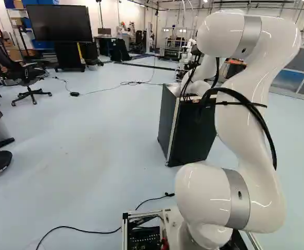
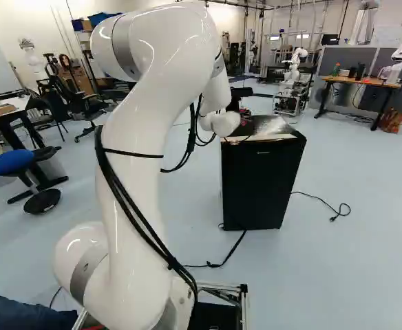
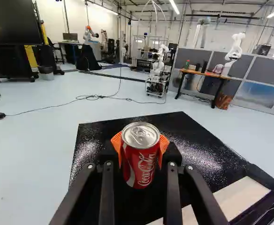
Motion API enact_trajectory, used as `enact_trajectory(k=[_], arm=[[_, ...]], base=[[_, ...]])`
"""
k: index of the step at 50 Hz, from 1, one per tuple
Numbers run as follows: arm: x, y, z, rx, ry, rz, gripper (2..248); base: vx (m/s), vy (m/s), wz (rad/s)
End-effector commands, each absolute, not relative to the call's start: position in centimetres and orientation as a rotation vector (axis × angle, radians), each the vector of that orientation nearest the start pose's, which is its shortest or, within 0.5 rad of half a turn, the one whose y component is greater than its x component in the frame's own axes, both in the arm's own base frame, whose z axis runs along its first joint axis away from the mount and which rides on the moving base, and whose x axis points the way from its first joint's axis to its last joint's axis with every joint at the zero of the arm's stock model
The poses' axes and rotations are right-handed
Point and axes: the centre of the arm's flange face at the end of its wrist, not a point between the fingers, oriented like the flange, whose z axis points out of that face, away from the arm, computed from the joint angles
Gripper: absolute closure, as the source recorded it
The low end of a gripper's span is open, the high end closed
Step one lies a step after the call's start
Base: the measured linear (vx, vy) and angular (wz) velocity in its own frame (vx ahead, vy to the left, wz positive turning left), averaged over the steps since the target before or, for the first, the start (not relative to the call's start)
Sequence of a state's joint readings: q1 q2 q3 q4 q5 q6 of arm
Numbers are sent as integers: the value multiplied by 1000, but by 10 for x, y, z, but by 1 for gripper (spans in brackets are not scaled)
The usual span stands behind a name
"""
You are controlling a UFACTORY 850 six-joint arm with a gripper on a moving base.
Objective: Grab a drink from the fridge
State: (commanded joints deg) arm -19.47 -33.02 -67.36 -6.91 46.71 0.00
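Just over the far part of the fridge top, my gripper (image 2: pixel 239 102) shows partly behind the white wrist in the right base view. The wrist view has the gripper (image 3: pixel 140 152) shut on a red drink can (image 3: pixel 140 161), with an orange pad against either side. The can stands upright above the black top of the fridge (image 3: pixel 95 140); whether its base touches that top, I cannot tell. The small black fridge (image 2: pixel 259 185) stands on the floor ahead of the arm, its door closed. Its inside is hidden.
A black cable (image 2: pixel 321 201) lies on the floor beside the fridge, and another (image 1: pixel 84 229) runs near the base. Office chairs (image 1: pixel 24 73) and a large screen (image 1: pixel 58 23) stand farther off. Another robot (image 3: pixel 233 49) is by a wooden desk (image 3: pixel 205 73) along grey partitions.
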Motion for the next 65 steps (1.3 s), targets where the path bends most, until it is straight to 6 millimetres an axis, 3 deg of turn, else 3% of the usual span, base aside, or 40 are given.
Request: enact_trajectory(k=[32,65], arm=[[620,-203,412,-2551,225,-2143,154],[578,-158,421,-2550,193,-2094,154]], base=[[0,0,0],[0,0,0]])
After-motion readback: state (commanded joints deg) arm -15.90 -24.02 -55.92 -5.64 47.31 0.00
